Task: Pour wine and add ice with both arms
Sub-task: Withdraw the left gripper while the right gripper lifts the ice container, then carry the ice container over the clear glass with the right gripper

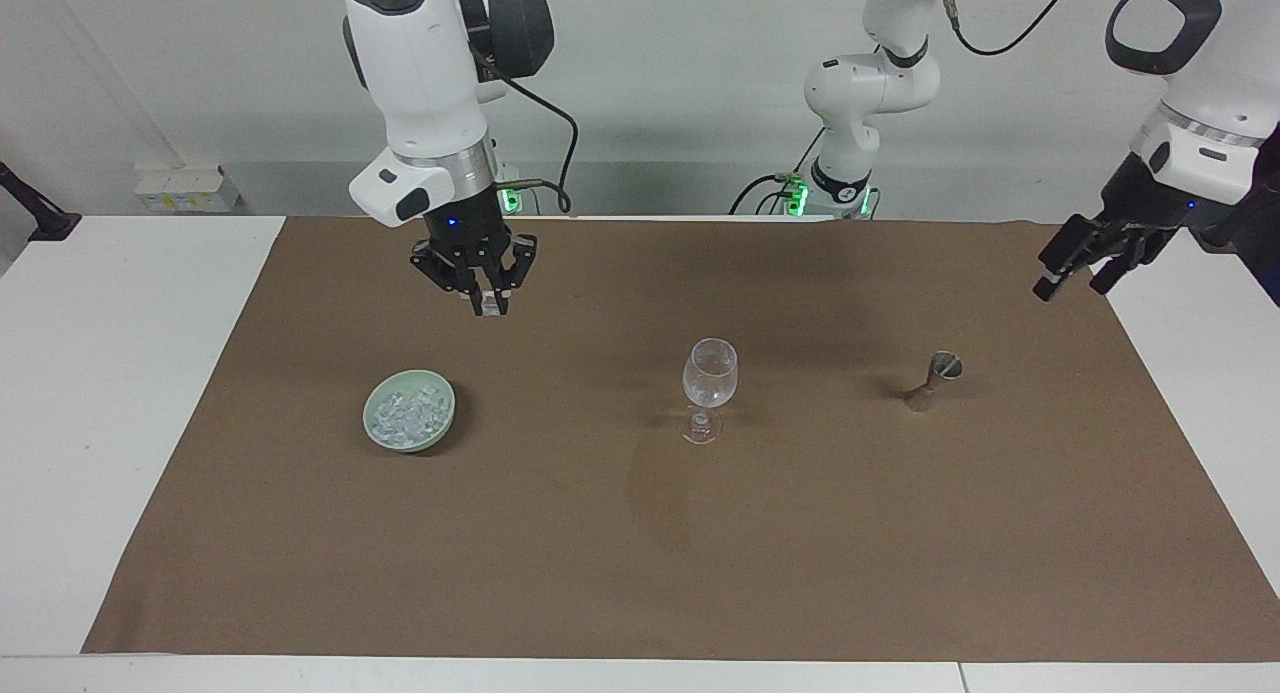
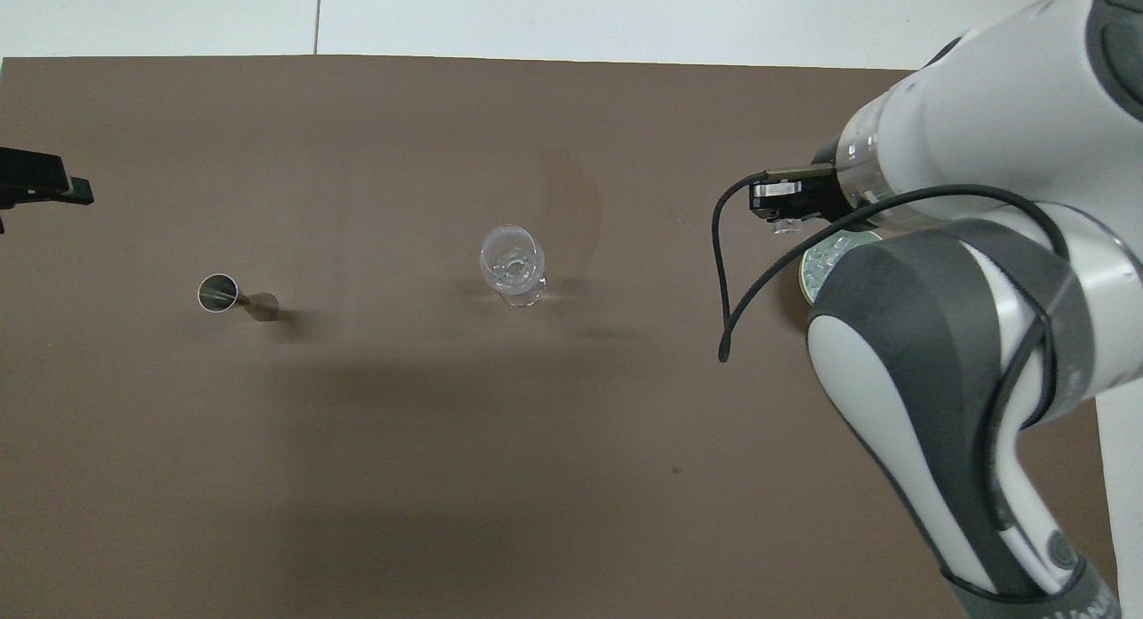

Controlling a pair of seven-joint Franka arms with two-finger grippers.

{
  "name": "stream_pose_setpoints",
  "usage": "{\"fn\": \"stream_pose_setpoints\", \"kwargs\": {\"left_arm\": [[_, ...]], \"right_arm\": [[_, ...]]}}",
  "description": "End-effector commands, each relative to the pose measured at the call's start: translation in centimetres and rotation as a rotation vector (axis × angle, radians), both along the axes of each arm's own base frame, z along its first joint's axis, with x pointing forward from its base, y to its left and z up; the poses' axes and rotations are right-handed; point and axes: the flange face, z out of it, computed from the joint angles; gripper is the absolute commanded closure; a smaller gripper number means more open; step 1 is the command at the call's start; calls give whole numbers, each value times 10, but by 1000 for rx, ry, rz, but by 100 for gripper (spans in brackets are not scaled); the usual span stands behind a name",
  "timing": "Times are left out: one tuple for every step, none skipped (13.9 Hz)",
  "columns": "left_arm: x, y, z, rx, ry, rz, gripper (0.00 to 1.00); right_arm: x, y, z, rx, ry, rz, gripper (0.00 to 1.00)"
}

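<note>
1. My right gripper [image 1: 489, 304] hangs in the air over the mat [image 1: 640, 573], between the bowl [image 1: 409, 410] and the wine glass [image 1: 709, 389], pinching an ice cube [image 1: 488, 306]
2. More ice [image 1: 405, 416] lies in the bowl, toward my right arm's end
3. The glass stands mid-mat
4. The jigger [image 1: 932, 380] stands toward my left arm's end
5. My left gripper [image 1: 1085, 269] hangs over the mat's edge there
</note>
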Motion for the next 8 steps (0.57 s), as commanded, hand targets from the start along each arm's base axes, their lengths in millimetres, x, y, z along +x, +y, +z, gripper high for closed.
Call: {"fn": "stream_pose_setpoints", "kwargs": {"left_arm": [[-27, -23, 18, 65, 36, -101, 0], [-35, -31, 17, 90, 83, -142, 0], [-43, -39, 15, 102, 129, -163, 0], [-52, -47, 16, 123, 162, -180, 0], [-58, -51, 14, 137, 187, -190, 0], [-63, -55, 14, 139, 205, -199, 0], [-68, -55, 8, 142, 223, -204, 0], [-72, -58, 2, 144, 226, -208, 0]], "right_arm": [[8, 46, -3, 5, 1, -48, 100], [10, 65, -7, 13, 1, -61, 100], [12, 75, -5, 23, -8, -71, 100], [15, 81, -7, 31, -11, -79, 100], [16, 96, -15, 35, -12, -80, 100], [17, 108, -16, 51, -25, -95, 100], [19, 114, -16, 69, -34, -101, 100], [18, 120, -15, 78, -36, -94, 100]]}}
